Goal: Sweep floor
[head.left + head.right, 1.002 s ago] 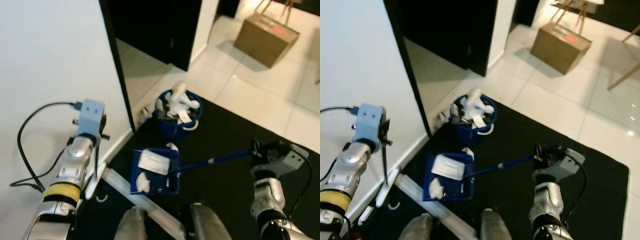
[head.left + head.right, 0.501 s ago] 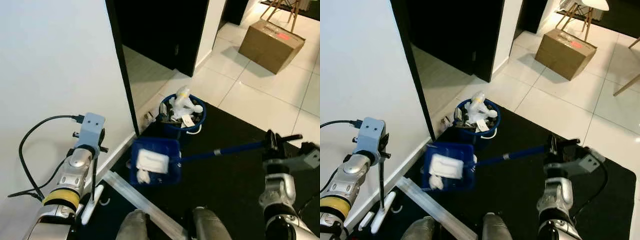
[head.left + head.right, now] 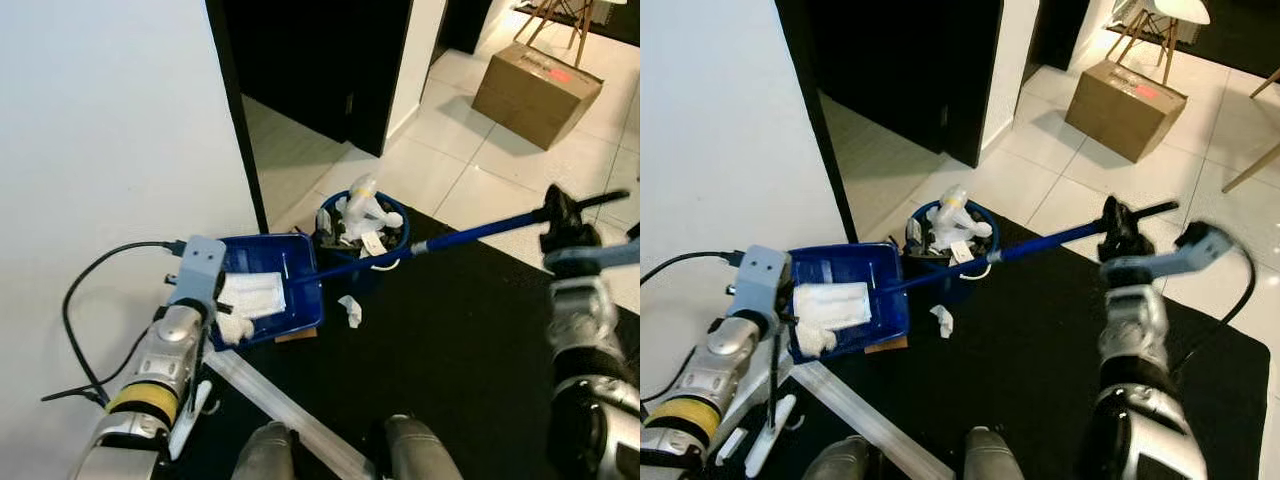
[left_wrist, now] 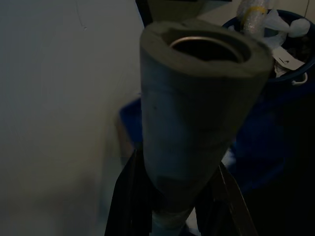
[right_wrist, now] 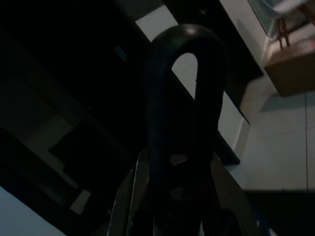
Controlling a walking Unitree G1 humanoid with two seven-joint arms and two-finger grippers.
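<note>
**Dustpan raised beside bin**

Blue dustpan (image 3: 845, 300) w/ long blue handle (image 3: 1040, 243), lifted, tilted, next to the bin. Right gripper (image 3: 1123, 232) clenched on handle end. Left gripper (image 4: 182, 206) grasping grey broom handle (image 4: 197, 113). Pan holds white paper wads (image 3: 830, 305). Blue bin (image 3: 362, 225) full of trash. One wad (image 3: 350, 310) on black rug (image 3: 1040, 360). Cardboard box (image 3: 1125, 95) well apart.

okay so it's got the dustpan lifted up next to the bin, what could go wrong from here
1. The blue dustpan, held by its long handle in the right gripper, sits beside the blue bin, not over it, so tipping now would likely spill the white paper onto the black mat.
2. One white scrap already lies on the mat.
3. The bin looks heaped, so more may slide off.
</note>
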